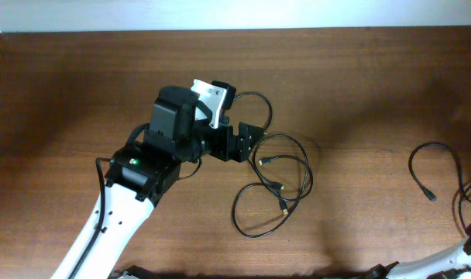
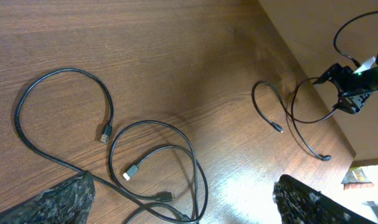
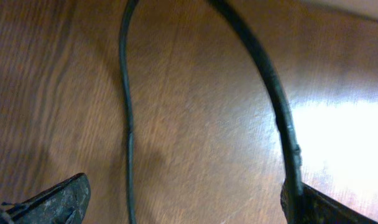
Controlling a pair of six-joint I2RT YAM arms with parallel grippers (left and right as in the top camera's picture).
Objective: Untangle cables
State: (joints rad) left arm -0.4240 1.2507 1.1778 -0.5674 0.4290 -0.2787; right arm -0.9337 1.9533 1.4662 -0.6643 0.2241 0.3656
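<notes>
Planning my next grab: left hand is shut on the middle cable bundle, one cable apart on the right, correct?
No: the left hand is open above the middle cable bundle, per the left wrist view. One cable does lie apart on the right.

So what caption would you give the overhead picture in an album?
Open left gripper poised beside loosely looped black cables on a wooden table, another cable lying apart.
</notes>
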